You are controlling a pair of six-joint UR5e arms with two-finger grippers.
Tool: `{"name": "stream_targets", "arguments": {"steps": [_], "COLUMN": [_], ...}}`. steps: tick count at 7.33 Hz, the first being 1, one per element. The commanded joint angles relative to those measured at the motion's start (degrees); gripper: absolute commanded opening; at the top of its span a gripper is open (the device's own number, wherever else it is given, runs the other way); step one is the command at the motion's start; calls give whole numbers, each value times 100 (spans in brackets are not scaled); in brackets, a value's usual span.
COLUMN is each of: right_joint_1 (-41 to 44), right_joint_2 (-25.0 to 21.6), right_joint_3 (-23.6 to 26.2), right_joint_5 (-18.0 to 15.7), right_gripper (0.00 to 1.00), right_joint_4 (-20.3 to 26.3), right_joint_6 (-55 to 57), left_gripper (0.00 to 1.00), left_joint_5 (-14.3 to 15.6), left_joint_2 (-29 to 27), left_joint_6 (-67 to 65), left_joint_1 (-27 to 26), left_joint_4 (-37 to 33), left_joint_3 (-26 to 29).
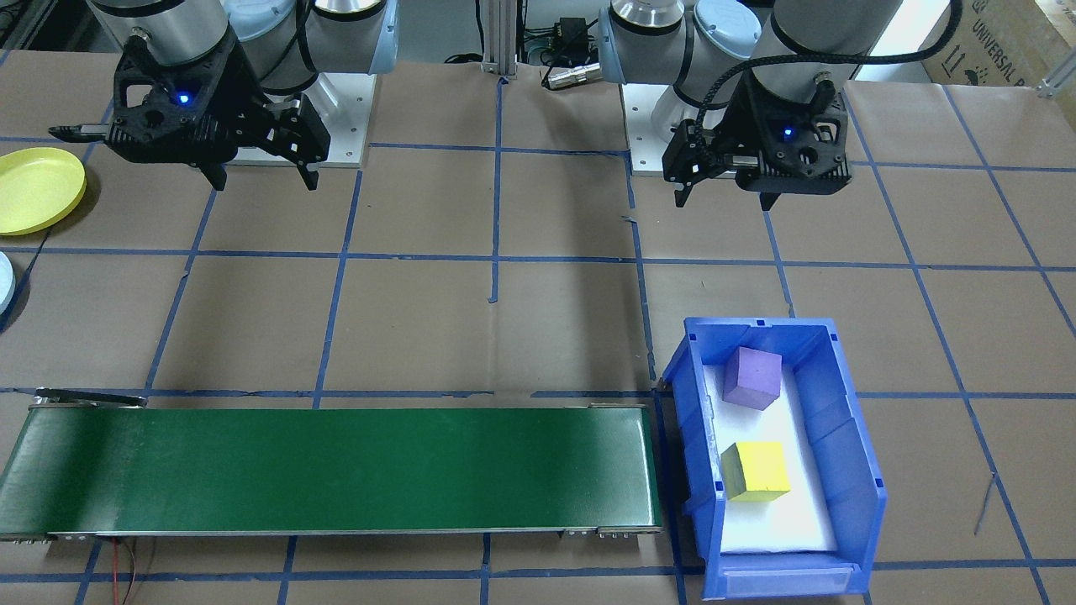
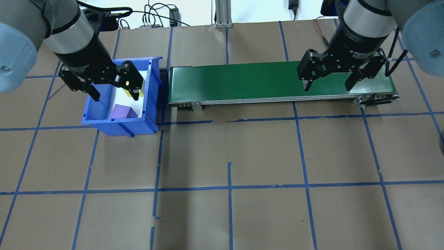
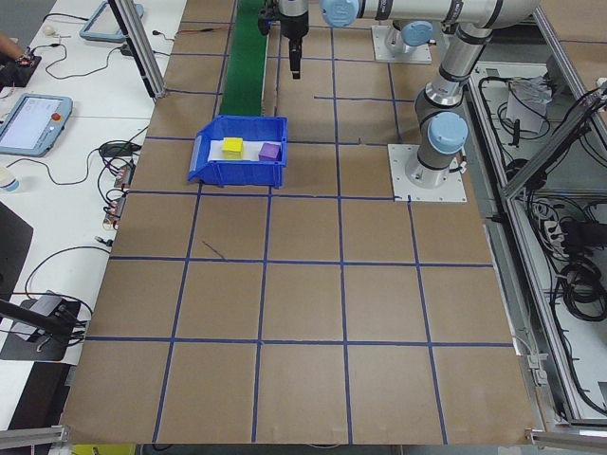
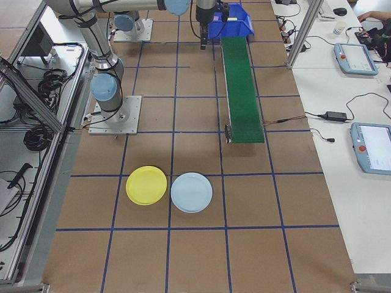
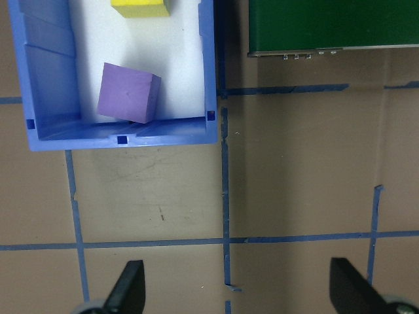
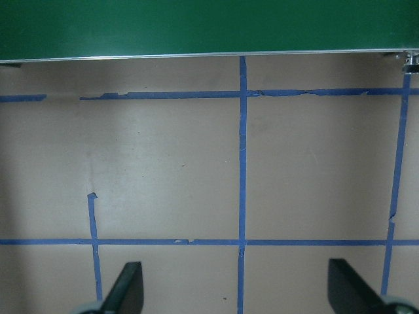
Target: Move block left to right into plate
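The purple block (image 1: 753, 378) and yellow block (image 1: 756, 471) lie apart in the blue bin (image 1: 851, 454) on the robot's left, just off the green conveyor (image 1: 336, 470). The left gripper (image 1: 725, 197) hangs nearest, fingers spread and empty, short of the bin's near wall. The right gripper (image 1: 262, 178) is likewise spread; the yellow plate (image 1: 34, 189) sits far right.

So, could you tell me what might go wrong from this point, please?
1. The purple block leans against the bin wall, so the open left gripper may grip it askew.
2. The tall bin walls could catch the fingers.
3. The yellow plate sits close beside a blue plate; a drop could land wrong.
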Motion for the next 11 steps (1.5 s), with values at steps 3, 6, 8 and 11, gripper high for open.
{"name": "stream_targets", "arguments": {"steps": [3,6,8,11], "right_joint_1": [-9,-18,-18,-18], "right_joint_2": [0,0,0,0], "right_joint_3": [0,0,0,9], "right_joint_5": [48,48,57,65], "right_gripper": [100,100,100,100], "right_joint_4": [0,-9,-9,0], "right_joint_6": [4,4,4,4], "left_gripper": [100,100,100,100], "left_joint_5": [52,-27,-18,17], "left_joint_2": [-14,-231,-1143,-1937], "left_joint_6": [-65,425,577,646], "left_joint_1": [-53,1044,1099,1099], "left_joint_4": [598,844,1613,2224], "left_joint_3": [33,-46,-99,-125]}}
